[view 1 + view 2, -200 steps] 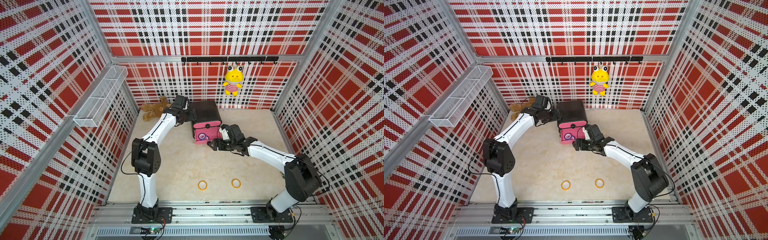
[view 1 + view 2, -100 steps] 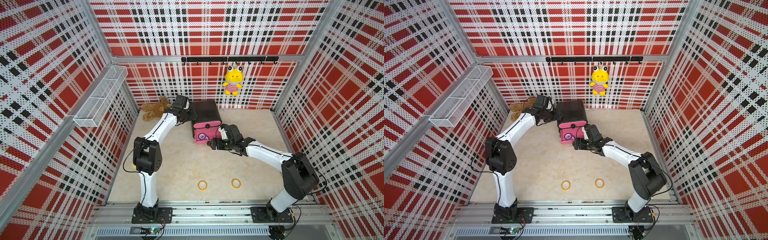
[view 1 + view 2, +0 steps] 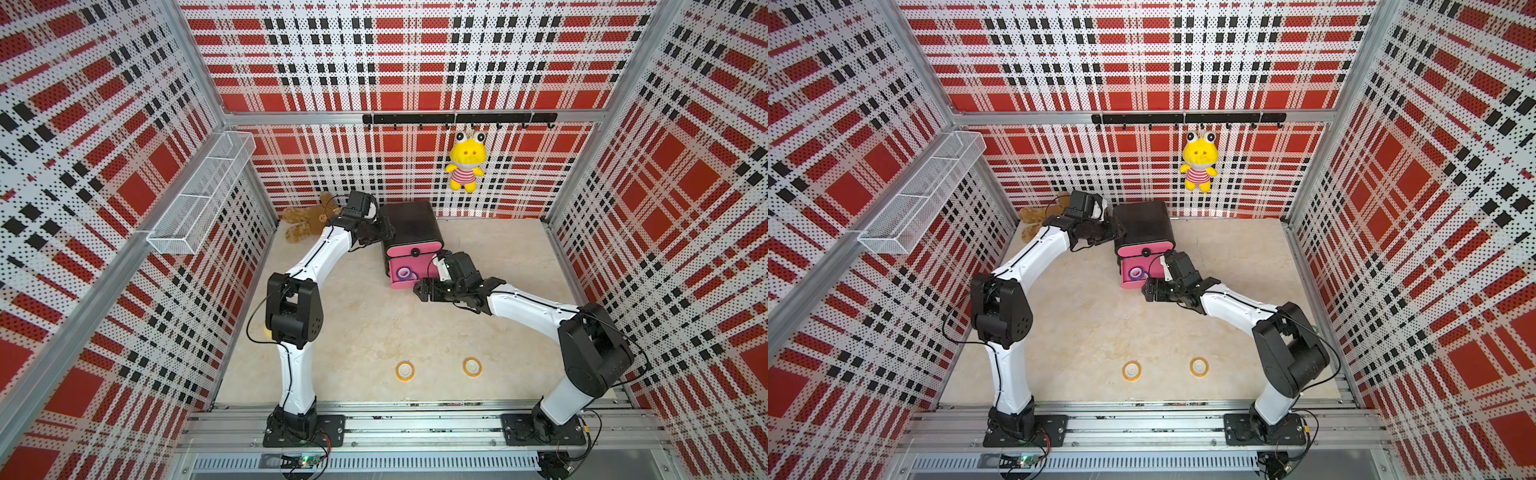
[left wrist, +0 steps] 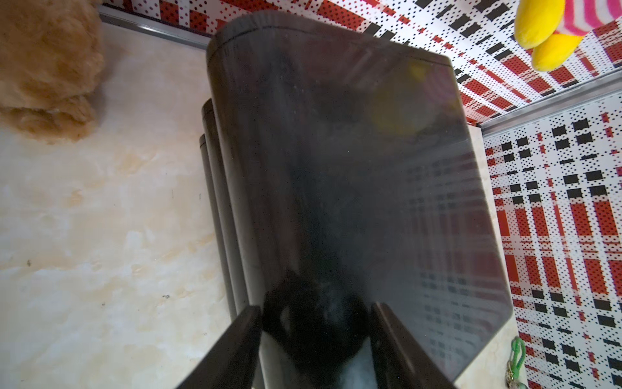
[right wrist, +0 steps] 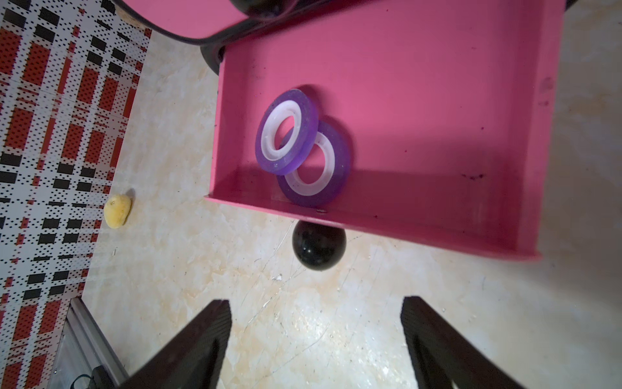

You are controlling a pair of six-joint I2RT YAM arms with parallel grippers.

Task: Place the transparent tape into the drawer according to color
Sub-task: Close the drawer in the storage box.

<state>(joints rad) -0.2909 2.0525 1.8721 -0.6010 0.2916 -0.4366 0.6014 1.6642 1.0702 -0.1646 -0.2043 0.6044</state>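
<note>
In both top views the chest (image 3: 409, 222) is sitting at the back of the table (image 3: 365, 328) with a lower drawer (image 3: 405, 285) standing pulled out. The purple tape rings (image 3: 405, 273) are lying inside it, so the purple sorting is looking done. The left gripper (image 3: 380, 232) is leaning against the chest's side, probably bracing it so it is not sliding while the drawer is being worked. The right gripper (image 3: 422, 289) is hanging just in front of the drawer front, empty. An orange tape ring (image 3: 404, 370) and its orange twin (image 3: 472, 366) are lying flat near the table's front edge, well apart from the chest and not yet sorted; no red-pink tape is showing. In the left wrist view the chest (image 4: 336, 168) is filling the frame and the left gripper (image 4: 315, 306) is setting its fingers narrowly to either side of the near edge, but blur is hiding whether they are pinching it. In the right wrist view the purple tape rings (image 5: 289, 166) are resting one tilted across the other against the drawer (image 5: 437, 215) front wall. The knob (image 5: 318, 247) is sitting just ahead of the right gripper (image 5: 316, 301), whose fingers are standing wide with nothing between them, likely lining up to push the drawer shut.
</note>
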